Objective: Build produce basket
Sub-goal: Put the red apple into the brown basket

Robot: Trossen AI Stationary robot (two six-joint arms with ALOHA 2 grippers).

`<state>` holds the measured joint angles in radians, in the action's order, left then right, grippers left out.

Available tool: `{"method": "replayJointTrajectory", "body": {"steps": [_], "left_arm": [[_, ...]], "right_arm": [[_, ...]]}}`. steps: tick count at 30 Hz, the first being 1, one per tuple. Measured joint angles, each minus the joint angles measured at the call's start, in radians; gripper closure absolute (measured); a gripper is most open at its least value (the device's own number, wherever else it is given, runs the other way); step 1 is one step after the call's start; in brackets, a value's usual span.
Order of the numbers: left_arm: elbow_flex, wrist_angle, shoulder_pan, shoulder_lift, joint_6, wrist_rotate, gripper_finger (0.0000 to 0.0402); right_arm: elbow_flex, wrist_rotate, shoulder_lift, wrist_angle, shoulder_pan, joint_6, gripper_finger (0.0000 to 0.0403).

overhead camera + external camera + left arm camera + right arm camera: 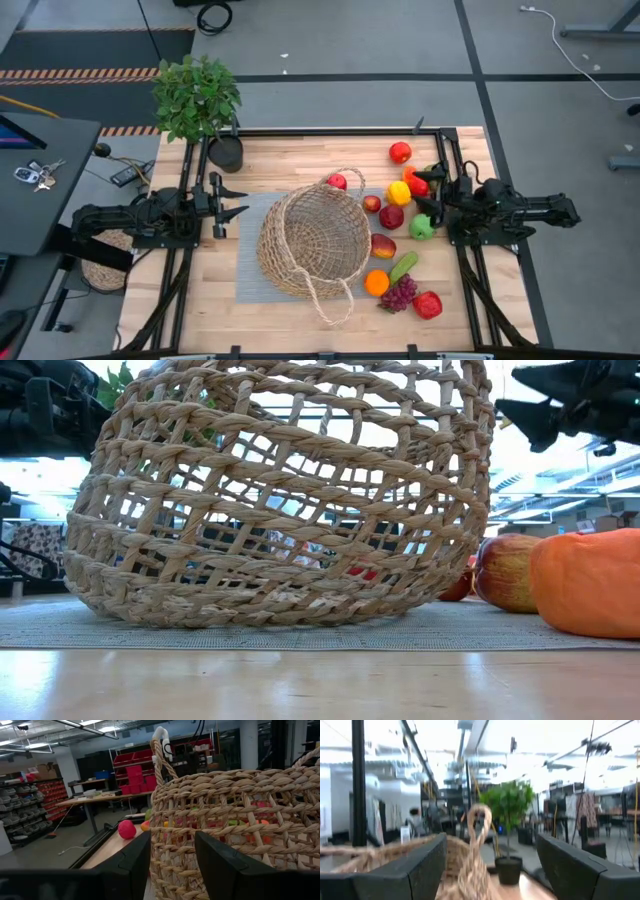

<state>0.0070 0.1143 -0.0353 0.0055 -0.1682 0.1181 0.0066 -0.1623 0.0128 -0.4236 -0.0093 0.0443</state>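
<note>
The woven wicker basket [313, 242] stands upright on a grey mat [248, 285] at the table's middle and rests on its base. The produce lies loose on the table to its right: red apples [400, 152], a yellow pepper [399, 192], a green apple [421, 227], a cucumber [403, 266], an orange [376, 282], grapes [398, 295] and a red pepper [427, 305]. My left gripper [240, 201] stands open left of the basket, clear of it. My right gripper [420, 192] stands open above the produce at the right. Neither holds anything.
A leafy potted plant [197, 95] in a black pot [226, 153] stands at the table's far left corner. Bare wood shows along the near edge [300, 335]. The basket's looped handles [335, 305] stick out toward the near and far sides.
</note>
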Motion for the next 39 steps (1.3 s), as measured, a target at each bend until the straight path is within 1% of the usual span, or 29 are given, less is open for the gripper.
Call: {"method": "replayJointTrajectory", "body": {"steps": [4, 6, 10, 12, 16, 17, 24, 26, 28, 30, 34, 36, 39], "left_arm": [[0.0, 0.0, 0.0, 0.0, 0.0, 0.0, 0.0241], [0.0, 0.0, 0.0, 0.0, 0.0, 0.0, 0.0241], [0.0, 0.0, 0.0, 0.0, 0.0, 0.0, 0.0241], [0.0, 0.0, 0.0, 0.0, 0.0, 0.0, 0.0241], [0.0, 0.0, 0.0, 0.0, 0.0, 0.0, 0.0241], [0.0, 0.0, 0.0, 0.0, 0.0, 0.0, 0.0241], [0.0, 0.0, 0.0, 0.0, 0.0, 0.0, 0.0241], [0.0, 0.0, 0.0, 0.0, 0.0, 0.0, 0.0241], [0.0, 0.0, 0.0, 0.0, 0.0, 0.0, 0.0241], [0.0, 0.0, 0.0, 0.0, 0.0, 0.0, 0.0241], [0.0, 0.0, 0.0, 0.0, 0.0, 0.0, 0.0241], [0.0, 0.0, 0.0, 0.0, 0.0, 0.0, 0.0241], [0.0, 0.0, 0.0, 0.0, 0.0, 0.0, 0.0241]], "right_arm": [[0.0, 0.0, 0.0, -0.009, 0.0, 0.002, 0.0094], [0.0, -0.025, 0.0, -0.015, 0.0, 0.005, 0.0094], [0.0, -0.064, 0.0, -0.024, 0.0, -0.064, 0.0094], [0.0, -0.133, 0.0, -0.027, 0.0, -0.045, 0.0094], [0.0, -0.364, 0.0, -0.035, 0.0, -0.026, 0.0094], [0.0, -0.401, 0.0, -0.03, 0.0, -0.036, 0.0094], [0.0, -0.448, 0.0, -0.005, 0.0, -0.048, 0.0094], [0.0, -0.442, 0.0, -0.004, 0.0, -0.07, 0.0094], [0.003, -0.409, 0.0, 0.009, 0.003, -0.078, 0.0094], [0.042, -0.395, 0.004, 0.101, 0.004, -0.1, 0.0094], [0.187, -0.454, 0.057, 0.404, -0.023, -0.195, 0.0094], [0.254, -0.478, 0.103, 0.549, -0.044, -0.273, 0.0094], [0.342, -0.476, 0.184, 0.764, -0.082, -0.442, 0.0094]]}}
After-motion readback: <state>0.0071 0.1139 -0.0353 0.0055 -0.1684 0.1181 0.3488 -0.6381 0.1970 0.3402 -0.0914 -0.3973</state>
